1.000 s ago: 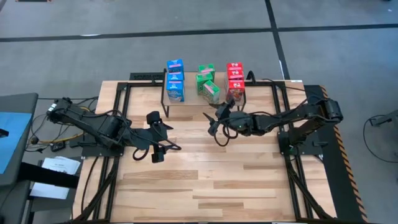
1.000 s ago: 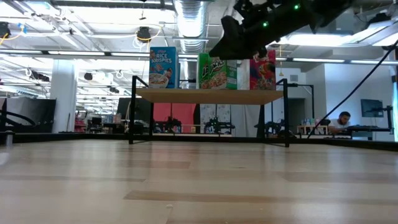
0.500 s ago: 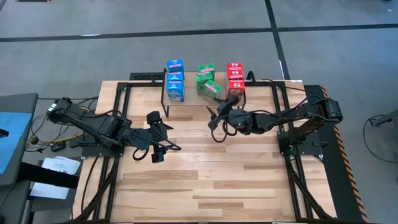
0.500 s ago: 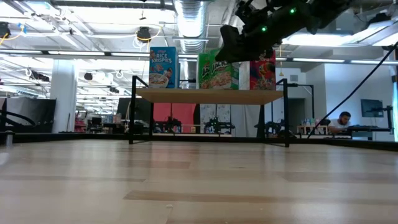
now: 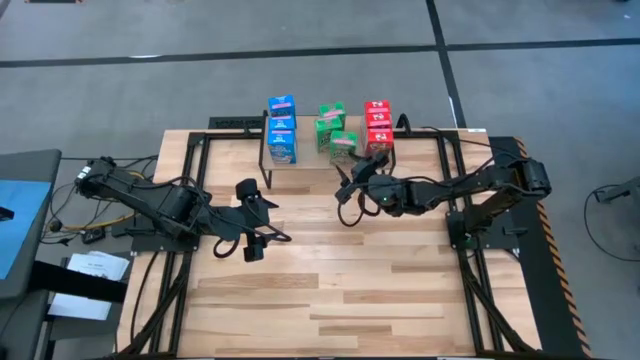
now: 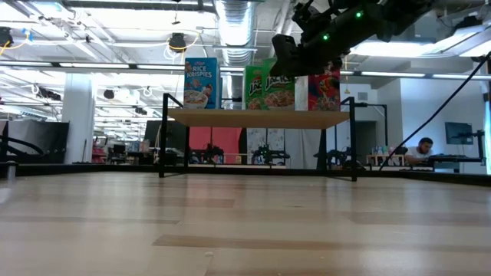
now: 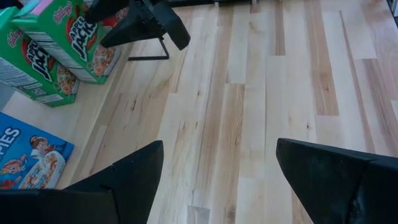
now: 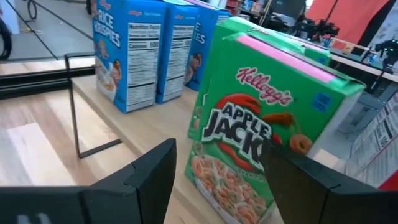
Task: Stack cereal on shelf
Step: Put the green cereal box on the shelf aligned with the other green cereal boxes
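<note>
green apple jacks box [image 8: 261, 134] on shelf [image 5: 310, 160] | right claw [image 5: 352, 182] apart | left claw [image 5: 262, 222] apart

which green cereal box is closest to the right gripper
The front green cardboard Apple Jacks box, directly before the open right gripper; the other green boxes stand behind it.

I get even, bright light from the ceiling fixtures [image 6: 230, 19], which glare white in the low view. Shadows on the table [image 5: 330, 290] are faint and soft. In the low view the near planks blur. Both wrist views show their own fingers [image 8: 143, 180] dark, soft and unfocused.
</note>
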Available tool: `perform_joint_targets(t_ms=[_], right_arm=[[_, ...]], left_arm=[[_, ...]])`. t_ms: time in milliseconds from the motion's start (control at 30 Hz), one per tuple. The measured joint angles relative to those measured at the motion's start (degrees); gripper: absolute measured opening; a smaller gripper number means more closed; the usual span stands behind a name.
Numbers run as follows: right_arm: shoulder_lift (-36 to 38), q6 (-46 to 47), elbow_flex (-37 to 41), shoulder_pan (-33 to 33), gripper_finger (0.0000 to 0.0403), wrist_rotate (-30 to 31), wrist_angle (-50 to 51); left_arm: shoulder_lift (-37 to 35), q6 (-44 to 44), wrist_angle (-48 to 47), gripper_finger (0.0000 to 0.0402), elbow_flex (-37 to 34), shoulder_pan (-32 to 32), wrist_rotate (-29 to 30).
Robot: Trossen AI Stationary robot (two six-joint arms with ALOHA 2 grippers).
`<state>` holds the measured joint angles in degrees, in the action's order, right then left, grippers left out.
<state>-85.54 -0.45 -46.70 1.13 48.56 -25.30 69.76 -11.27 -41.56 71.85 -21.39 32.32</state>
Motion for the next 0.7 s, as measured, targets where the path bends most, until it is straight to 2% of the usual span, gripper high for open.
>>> perform_joint_targets(t_ms=[200, 467, 700], right_arm=[[0.0, 0.0, 0.0, -1.6, 0.0261, 0.9, 0.0], [0.0, 0.8, 0.0, -6.0, 0.0261, 13.2, 0.0], [0.0, 1.0, 0.0, -5.3, 0.0261, 15.0, -0.6]], left_arm=[[0.0, 0.0, 0.0, 0.0303, 0.0, 0.0, 0.0], [0.0, 0.0, 0.0, 0.0303, 0.0, 0.0, 0.0], [0.0, 0.1, 0.0, 0.0303, 0.0, 0.0, 0.0]])
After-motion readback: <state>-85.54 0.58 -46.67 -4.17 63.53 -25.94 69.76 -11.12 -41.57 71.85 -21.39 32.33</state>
